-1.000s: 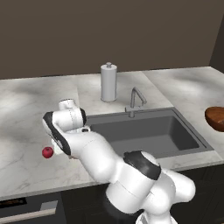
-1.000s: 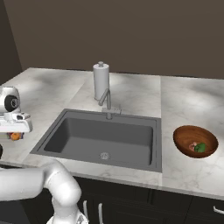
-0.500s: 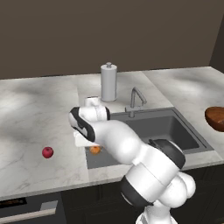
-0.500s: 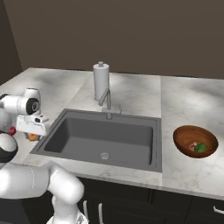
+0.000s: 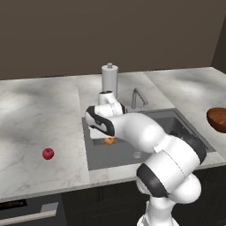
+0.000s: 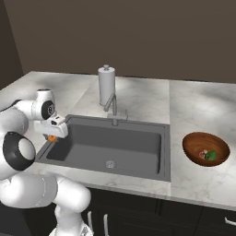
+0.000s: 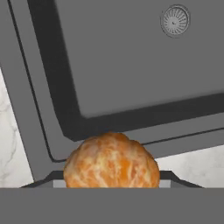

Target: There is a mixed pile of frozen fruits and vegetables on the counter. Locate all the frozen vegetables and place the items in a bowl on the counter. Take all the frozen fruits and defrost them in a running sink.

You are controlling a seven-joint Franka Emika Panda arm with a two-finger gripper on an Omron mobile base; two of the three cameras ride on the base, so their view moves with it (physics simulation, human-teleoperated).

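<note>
My gripper (image 5: 108, 139) is shut on the small orange (image 5: 108, 141) and holds it just above the left end of the dark-grey sink (image 5: 152, 134). From the right base, the gripper (image 6: 53, 136) and orange (image 6: 52, 138) hang over the sink's (image 6: 120, 140) left rim. In the hand view the orange (image 7: 111, 162) sits low and centred, over the basin corner, with the drain (image 7: 175, 20) far off. The red apple (image 5: 48, 153) lies on the marble counter (image 5: 39, 119), left of the sink. In the reddish-brown bowl (image 6: 193, 142) lie the mushroom (image 6: 202, 154) and the green piece (image 6: 211, 156).
A tall paper-towel cylinder (image 6: 106, 85) stands behind the sink, with the thin silver faucet (image 6: 113, 108) just in front of it. The round drain (image 6: 109, 163) lies near the basin's front. The bowl (image 5: 218, 118) sits at the far right edge of the left base view.
The arm has swung right, carrying the orange from the counter beside the apple to above the sink's left end. The apple has stayed in place.
</note>
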